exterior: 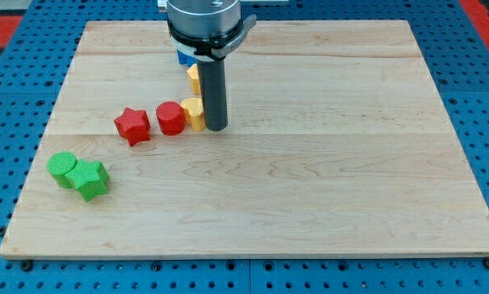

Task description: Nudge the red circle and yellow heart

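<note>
No claw shows on this rig, only my tip [215, 128], pressed against the right side of the yellow heart [194, 114], which touches the red circle [170, 118] near the pale wooden tabletop's [326, 188] upper left. I judge the nudge is underway; next calls for a short leftward push, minding the red star [133, 125] just beyond.

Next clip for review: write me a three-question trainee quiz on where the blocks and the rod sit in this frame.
1. True or false: my tip sits on the view's left of the red circle.
2. Which block lies between the red circle and my tip?
A. red star
B. yellow heart
C. green circle
3. Fill in: the two green blocks near the wooden board's left edge are ____ each other.

Key: 1 false, my tip is on its right; 2 B; 3 touching.
</note>
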